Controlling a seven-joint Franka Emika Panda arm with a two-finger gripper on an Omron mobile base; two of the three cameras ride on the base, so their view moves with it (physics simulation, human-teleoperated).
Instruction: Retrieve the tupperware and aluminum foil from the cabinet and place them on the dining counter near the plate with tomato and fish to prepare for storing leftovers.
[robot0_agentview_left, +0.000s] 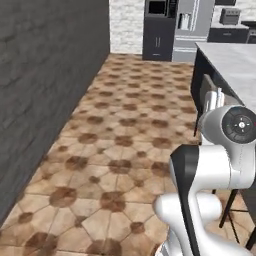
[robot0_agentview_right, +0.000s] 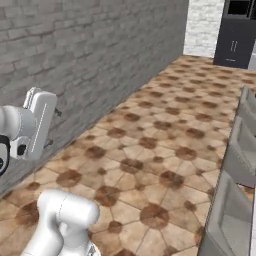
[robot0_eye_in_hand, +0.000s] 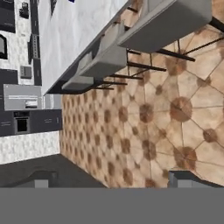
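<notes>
Jaws wide open, empty; bench (robot0_eye_in_hand: 83, 30) and chairs (robot0_eye_in_hand: 168, 22) ahead of jaws — base drifting close risks clipping chairs.

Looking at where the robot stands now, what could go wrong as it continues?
The chairs stand close along the dining counter, so the base could clip one when driving by. The brick wall is close on the other side. The open tool holds nothing, and the kitchen units are far off.
</notes>
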